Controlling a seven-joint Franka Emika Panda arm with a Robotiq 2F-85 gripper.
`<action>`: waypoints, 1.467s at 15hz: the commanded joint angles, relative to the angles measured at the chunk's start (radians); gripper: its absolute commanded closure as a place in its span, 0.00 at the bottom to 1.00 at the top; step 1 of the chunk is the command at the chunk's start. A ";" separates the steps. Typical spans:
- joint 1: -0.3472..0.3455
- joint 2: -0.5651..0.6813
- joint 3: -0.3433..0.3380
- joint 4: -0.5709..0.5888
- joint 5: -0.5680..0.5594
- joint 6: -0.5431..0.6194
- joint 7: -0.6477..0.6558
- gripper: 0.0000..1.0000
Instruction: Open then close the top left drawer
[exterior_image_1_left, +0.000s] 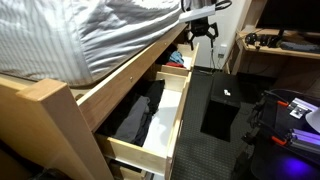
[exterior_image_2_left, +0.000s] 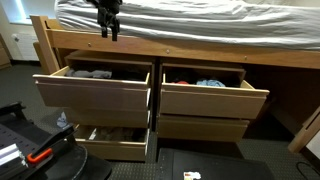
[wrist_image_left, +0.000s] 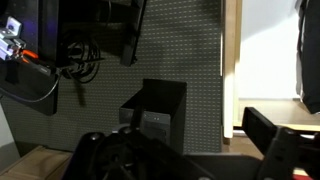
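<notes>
The top left drawer (exterior_image_2_left: 92, 95) stands pulled well out from the bed frame, its plain front hanging clear of the rail and black clothing (exterior_image_1_left: 140, 112) showing inside. The opening half of the task therefore looks done, and closing is what remains. The drawer to its right (exterior_image_2_left: 212, 98) and the lower one beneath it (exterior_image_2_left: 112, 150) are also out, so the push must land on the upper left front alone. The pincer (exterior_image_2_left: 108, 27) hangs high, level with the mattress (exterior_image_2_left: 200, 15) and above the bed rail (exterior_image_2_left: 200, 47), well apart from the drawer and touching nothing. In an exterior view the arm comes in from above with the wrist turned so the fingers (exterior_image_1_left: 191, 36) point downward. The two fingers are spread wide, with only air between them. The wrist view shows only dark finger shapes along its lower edge, then the floor mat and a black box (wrist_image_left: 155, 105) beyond, with part of the open drawer at the right. As I judge it, the next move is to bring the pincer out and down until it sits in front of the drawer face. Then it should press flat against the middle of the wood and drive it straight back, since an off-centre shove could skew so long a drawer on its runners.
</notes>
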 joint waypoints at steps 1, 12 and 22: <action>-0.077 -0.127 0.019 -0.223 0.060 0.100 -0.053 0.00; -0.065 0.048 0.067 -0.164 0.064 -0.123 -0.085 0.00; -0.043 0.157 0.064 -0.178 0.042 -0.086 -0.024 0.00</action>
